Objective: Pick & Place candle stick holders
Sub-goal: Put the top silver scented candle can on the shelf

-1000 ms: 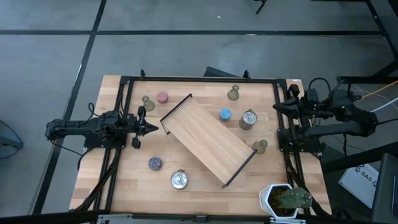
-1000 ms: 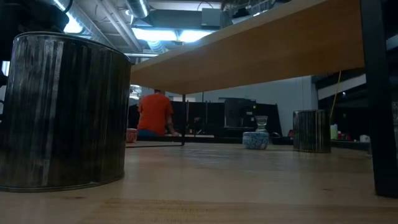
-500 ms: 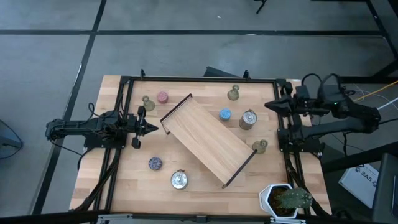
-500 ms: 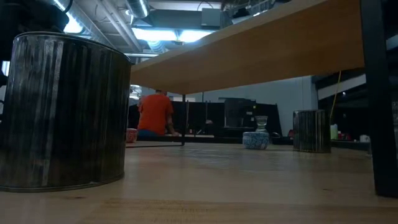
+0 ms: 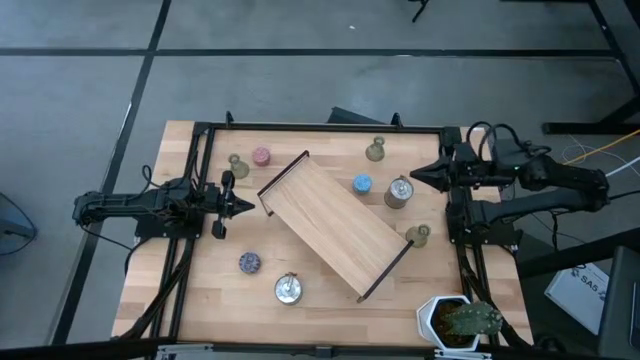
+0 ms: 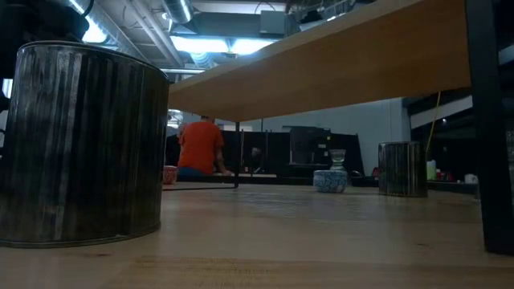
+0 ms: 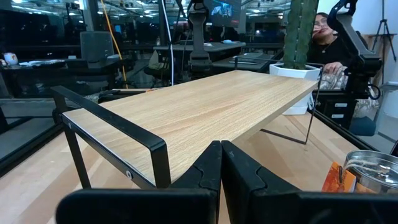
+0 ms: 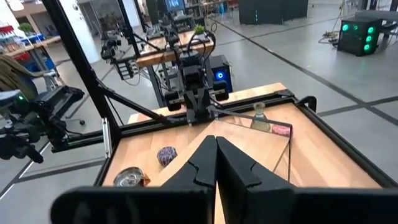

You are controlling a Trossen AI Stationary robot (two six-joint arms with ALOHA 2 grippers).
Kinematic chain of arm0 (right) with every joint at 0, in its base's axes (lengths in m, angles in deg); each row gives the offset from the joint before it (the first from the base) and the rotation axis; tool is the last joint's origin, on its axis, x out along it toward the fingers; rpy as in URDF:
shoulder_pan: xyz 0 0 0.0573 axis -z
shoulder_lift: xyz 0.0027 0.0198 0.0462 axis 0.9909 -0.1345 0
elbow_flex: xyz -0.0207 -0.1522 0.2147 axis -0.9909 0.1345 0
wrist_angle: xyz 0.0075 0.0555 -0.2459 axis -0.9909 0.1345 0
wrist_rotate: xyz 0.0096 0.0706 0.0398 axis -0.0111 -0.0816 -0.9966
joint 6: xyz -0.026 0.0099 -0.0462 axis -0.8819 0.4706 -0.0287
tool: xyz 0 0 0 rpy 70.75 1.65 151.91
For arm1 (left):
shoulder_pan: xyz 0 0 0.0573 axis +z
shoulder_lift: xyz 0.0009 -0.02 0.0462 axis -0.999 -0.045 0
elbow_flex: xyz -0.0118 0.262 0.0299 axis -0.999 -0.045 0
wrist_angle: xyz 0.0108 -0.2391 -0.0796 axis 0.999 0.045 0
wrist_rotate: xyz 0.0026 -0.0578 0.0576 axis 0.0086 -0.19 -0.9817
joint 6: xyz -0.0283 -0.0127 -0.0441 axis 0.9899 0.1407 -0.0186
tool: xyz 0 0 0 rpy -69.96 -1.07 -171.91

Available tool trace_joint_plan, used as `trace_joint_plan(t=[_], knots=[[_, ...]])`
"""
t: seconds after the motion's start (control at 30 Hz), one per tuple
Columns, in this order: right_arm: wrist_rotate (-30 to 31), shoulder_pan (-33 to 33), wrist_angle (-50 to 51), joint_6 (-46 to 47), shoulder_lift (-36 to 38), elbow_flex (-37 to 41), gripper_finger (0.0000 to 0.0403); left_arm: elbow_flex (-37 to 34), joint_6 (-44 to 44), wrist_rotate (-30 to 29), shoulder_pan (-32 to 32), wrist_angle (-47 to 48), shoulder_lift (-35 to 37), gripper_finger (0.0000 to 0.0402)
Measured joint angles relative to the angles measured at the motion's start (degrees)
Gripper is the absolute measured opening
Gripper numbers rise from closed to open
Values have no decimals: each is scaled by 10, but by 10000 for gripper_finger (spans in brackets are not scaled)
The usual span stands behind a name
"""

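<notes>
Swinging inward from the worktop's right edge over the last second, the right gripper (image 5: 414, 177) now points at the round silver holder (image 5: 398, 191) just right of the wooden tray (image 5: 335, 225), its jaws pressed together and empty. The left gripper (image 5: 248, 207) waits at the left side, jaws likewise shut on nothing, aimed at the tray's left end. By the look of it the task has barely begun: the tray top is bare, and all eight candle stick holders stand on the worktop (image 5: 200, 280) around it: an olive one (image 5: 237, 165) and the pink one (image 5: 261, 156) far left, an olive one (image 5: 375, 150) far right, the blue one (image 5: 362, 184), an olive one (image 5: 417, 235) at the tray's right end, the purple one (image 5: 249, 262) and a second silver one (image 5: 289, 289) near. The low view is partly blocked by a silver holder close to the lens, and neither gripper shows in it.
</notes>
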Motion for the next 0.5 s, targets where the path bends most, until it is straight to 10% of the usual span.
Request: trace_joint_plan(t=[0.5], knots=[[-1, 0, 0, -1, -12, 0, 10, 0, 0, 0, 0, 0, 0, 4]])
